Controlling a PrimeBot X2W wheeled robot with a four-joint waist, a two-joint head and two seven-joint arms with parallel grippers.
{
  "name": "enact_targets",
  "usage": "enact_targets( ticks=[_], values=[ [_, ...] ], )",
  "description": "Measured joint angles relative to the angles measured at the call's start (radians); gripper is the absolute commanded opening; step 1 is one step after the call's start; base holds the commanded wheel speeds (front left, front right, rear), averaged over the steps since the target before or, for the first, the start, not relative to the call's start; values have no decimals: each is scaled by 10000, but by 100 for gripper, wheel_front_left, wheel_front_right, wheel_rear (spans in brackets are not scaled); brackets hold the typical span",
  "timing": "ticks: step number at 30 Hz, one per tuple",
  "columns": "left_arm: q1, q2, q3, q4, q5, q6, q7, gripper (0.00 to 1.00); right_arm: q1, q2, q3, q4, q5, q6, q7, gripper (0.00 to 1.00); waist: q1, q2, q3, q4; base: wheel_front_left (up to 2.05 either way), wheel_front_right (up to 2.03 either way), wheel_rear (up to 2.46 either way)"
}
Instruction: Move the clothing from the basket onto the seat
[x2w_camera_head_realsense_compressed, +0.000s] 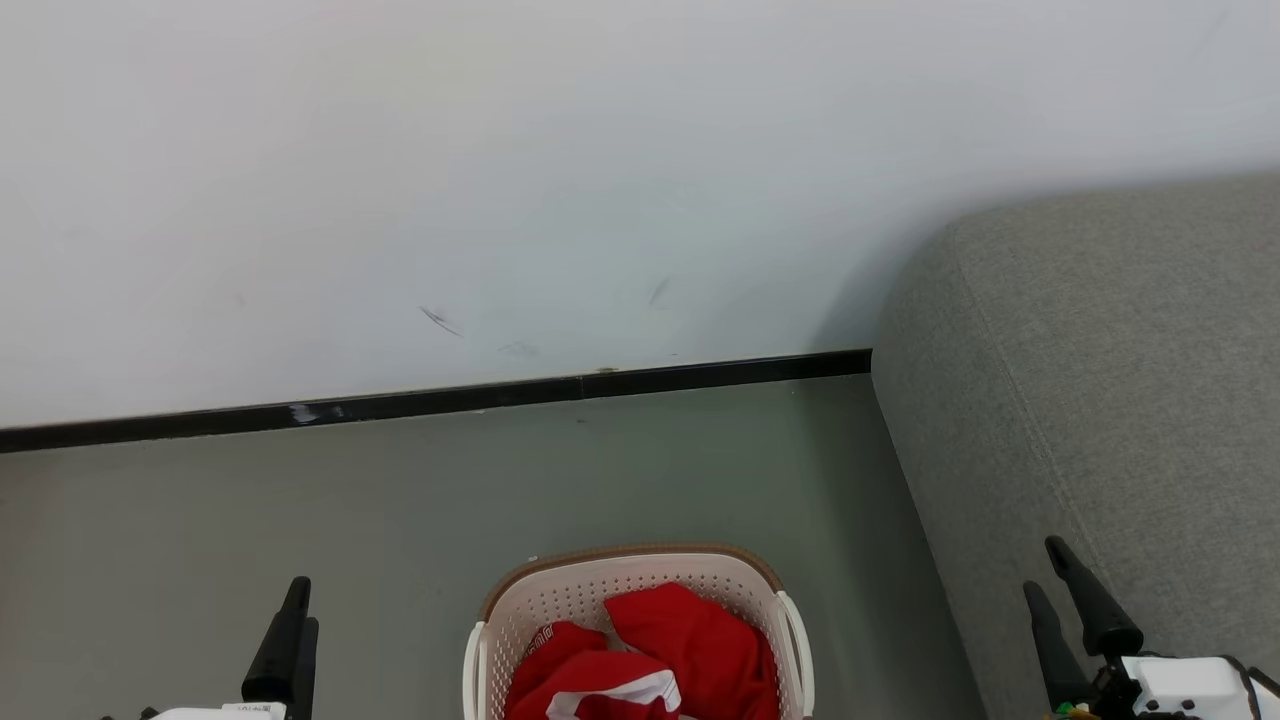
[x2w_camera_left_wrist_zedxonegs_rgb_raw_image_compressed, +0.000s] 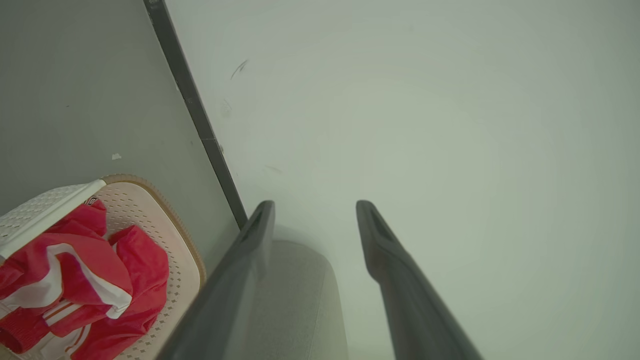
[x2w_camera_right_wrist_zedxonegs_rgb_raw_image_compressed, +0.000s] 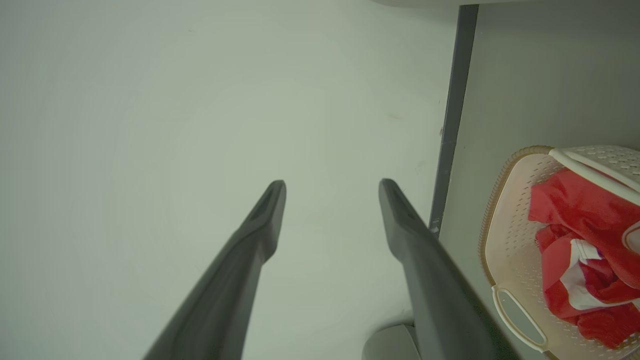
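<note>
The cream perforated basket (x2w_camera_head_realsense_compressed: 560, 600) with a brown rim band stands on the floor at the bottom middle of the head view. Red clothing (x2w_camera_head_realsense_compressed: 700, 640) with white stripes lies bunched inside it. The grey woven seat (x2w_camera_head_realsense_compressed: 1100, 400) rises at the right, apart from the basket. My left gripper (x2w_camera_head_realsense_compressed: 300, 600) is at the lower left, open and empty, left of the basket. My right gripper (x2w_camera_head_realsense_compressed: 1044, 567) is open and empty in front of the seat's side. The left wrist view shows the left gripper (x2w_camera_left_wrist_zedxonegs_rgb_raw_image_compressed: 316, 206), basket (x2w_camera_left_wrist_zedxonegs_rgb_raw_image_compressed: 187, 260) and clothing (x2w_camera_left_wrist_zedxonegs_rgb_raw_image_compressed: 100, 280). The right wrist view shows the right gripper (x2w_camera_right_wrist_zedxonegs_rgb_raw_image_compressed: 332, 184), basket (x2w_camera_right_wrist_zedxonegs_rgb_raw_image_compressed: 505, 240) and clothing (x2w_camera_right_wrist_zedxonegs_rgb_raw_image_compressed: 590, 215).
A white wall (x2w_camera_head_realsense_compressed: 500, 180) with faint scuff marks stands behind, with a black baseboard (x2w_camera_head_realsense_compressed: 450, 400) along its foot. Grey floor (x2w_camera_head_realsense_compressed: 300, 500) stretches between the wall, the basket and the seat.
</note>
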Motion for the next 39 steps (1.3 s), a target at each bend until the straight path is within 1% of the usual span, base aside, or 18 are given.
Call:
enact_targets(
  ticks=[5,12,19,26,27,33,36,39],
  values=[
    [10,6,-119,-63,94,0,-111,100,8,-2,44,-82,-12,0,-59,100,0,0,1,-1,0,0,0],
    [10,27,-359,-217,512,0,-412,100,10,-6,182,-190,-385,0,-349,100,0,0,2,-2,0,0,0],
    [-3,151,-600,-399,1384,19,-671,100,12,-65,376,-309,-1097,0,-608,100,8,0,2,11,0,0,0],
    [-84,242,-767,-663,2393,132,-930,100,10,-190,485,-500,-2113,0,-859,100,58,0,-6,31,0,0,0],
    [-99,259,-803,-780,2769,138,-1016,100,9,-215,506,-537,-2449,0,-940,100,77,0,-13,39,0,0,0],
    [-140,263,-920,-1057,3741,322,-1204,100,-3,-290,579,-709,-3616,0,-1118,100,131,0,-46,56,0,0,0],
    [-231,268,-1022,-1218,4295,407,-1319,100,-8,-324,637,-800,-4272,0,-1227,100,153,0,-65,64,0,0,0],
    [-262,288,-1172,-1356,4905,449,-1444,100,-10,-328,692,-880,-4915,0,-1335,100,166,0,-80,71,0,0,0]
  ],
)
